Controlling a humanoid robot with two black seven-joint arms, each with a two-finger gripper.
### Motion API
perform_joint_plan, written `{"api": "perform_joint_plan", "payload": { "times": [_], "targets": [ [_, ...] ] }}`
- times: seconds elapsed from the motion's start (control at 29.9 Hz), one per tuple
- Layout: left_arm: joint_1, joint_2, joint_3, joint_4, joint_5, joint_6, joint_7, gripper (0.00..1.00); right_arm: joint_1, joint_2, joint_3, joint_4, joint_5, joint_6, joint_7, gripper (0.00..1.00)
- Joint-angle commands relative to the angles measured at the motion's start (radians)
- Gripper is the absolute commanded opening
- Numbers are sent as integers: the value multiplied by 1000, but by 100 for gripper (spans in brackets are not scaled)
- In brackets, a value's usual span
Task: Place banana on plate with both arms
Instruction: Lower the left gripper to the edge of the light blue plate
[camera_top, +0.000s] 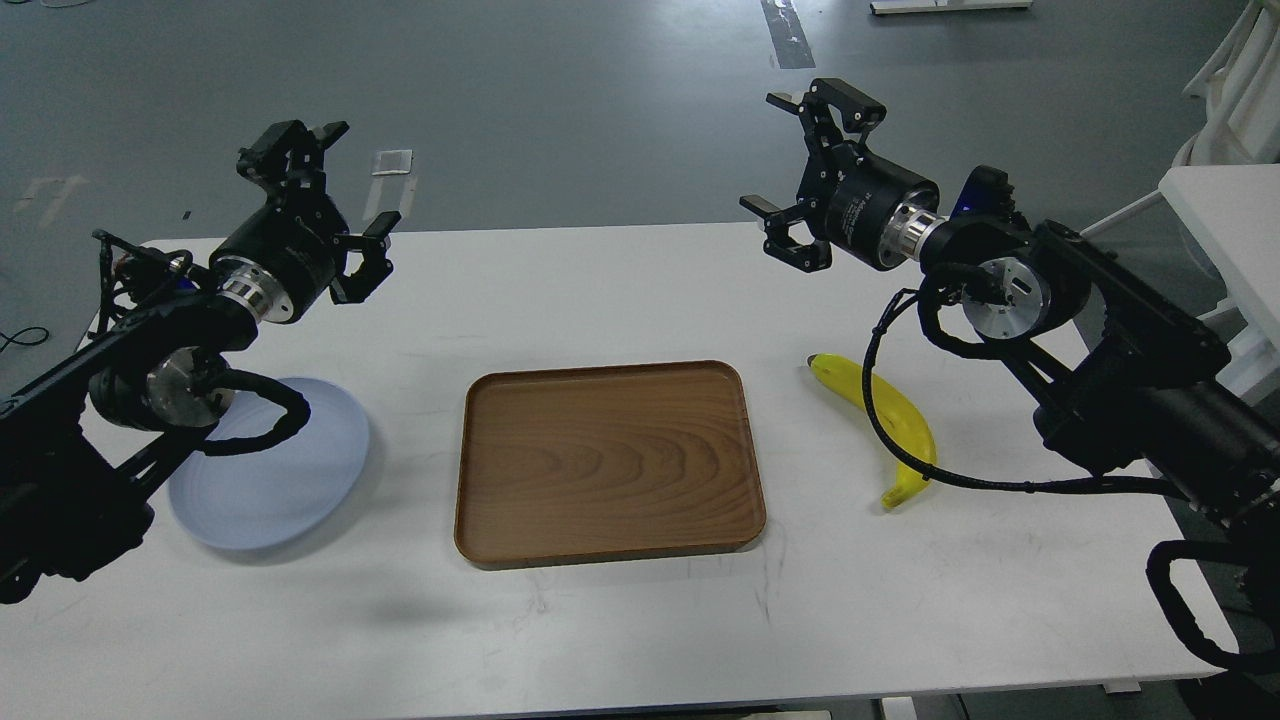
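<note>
The yellow banana lies on the white table right of the wooden tray, with a black cable of my right arm crossing over it. The pale blue-grey plate sits on the table at the left, partly covered by my left arm. My left gripper is raised above the table's back left, fingers spread open and empty. My right gripper is raised above the table's back right, fingers spread open and empty, well above and behind the banana.
A rectangular brown wooden tray lies in the table's middle between plate and banana. The white table ends near the bottom of the view. A second white table stands at the right.
</note>
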Motion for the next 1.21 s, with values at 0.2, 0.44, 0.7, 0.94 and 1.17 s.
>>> {"api": "perform_joint_plan", "payload": {
  "times": [0.2,0.44,0.7,0.94,1.17],
  "targets": [
    [-32,111,85,-18,713,192,-8,97,38,0,0,-1,0,0,0,100],
    [-22,208,106,-12,1173,206,-23,96,71,-3,3,-1,0,-3,-6,100],
    [-5,349,435,-17,1215,241,-135,97,213,2,-3,-4,6,-5,-27,100],
    [20,392,617,2,1206,355,-137,96,324,16,-38,-27,35,-15,-70,100],
    [66,398,619,35,1203,355,-117,91,318,17,-35,-27,35,-20,-66,100]
  ]
}}
